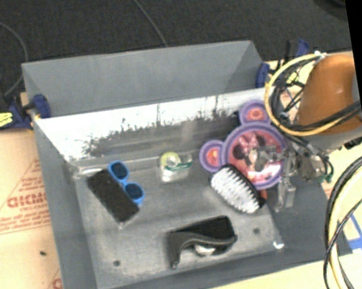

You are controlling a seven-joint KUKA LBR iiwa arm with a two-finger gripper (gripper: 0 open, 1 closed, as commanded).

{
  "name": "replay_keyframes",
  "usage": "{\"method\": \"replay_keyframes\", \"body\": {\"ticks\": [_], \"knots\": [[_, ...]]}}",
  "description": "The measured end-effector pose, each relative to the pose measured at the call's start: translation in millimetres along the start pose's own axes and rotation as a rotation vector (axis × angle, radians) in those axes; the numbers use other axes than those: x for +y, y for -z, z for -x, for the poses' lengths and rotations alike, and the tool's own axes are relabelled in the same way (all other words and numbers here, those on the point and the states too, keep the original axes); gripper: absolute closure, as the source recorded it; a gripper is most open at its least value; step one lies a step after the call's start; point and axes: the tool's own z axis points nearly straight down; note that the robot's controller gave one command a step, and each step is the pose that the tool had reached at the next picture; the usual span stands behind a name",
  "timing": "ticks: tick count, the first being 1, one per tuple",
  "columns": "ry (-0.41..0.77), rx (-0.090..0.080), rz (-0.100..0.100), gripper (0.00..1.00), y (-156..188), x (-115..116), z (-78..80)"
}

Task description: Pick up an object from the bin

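- The bin [154,63] holds a few loose things, spread well apart across its floor, so most offer a clear approach.
- Our arm [326,93] reaches in over the right wall.
- A purple mouse toy [253,149] sits in the back right corner, likely pushed against the wall.
- A black tape dispenser lies alone at the front.
- A black block [113,197] lies at the left, blue sunglasses [127,183] touching it.
- A white brush [236,191] lies just below the toy. Our jaws hang just right of it, so we judge the brush or the toy the likeliest pick. We cannot tell how the jaws stand.
- A small clear thing [173,165] sits mid-back.
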Motion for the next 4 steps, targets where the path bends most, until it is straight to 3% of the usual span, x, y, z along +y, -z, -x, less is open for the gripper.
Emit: {"method": "replay_keyframes", "body": {"ticks": [1,2,3,4], "knots": [[0.005,-0.008,-0.001,0.0,5,1,1.9],[-0.361,-0.005,0.015,0.0,-55,28,2.3],[-0.149,-0.009,0.002,0.0,-58,25,5.5],[-0.511,-0.014,0.018,0.0,-58,45,-15.4]]}}
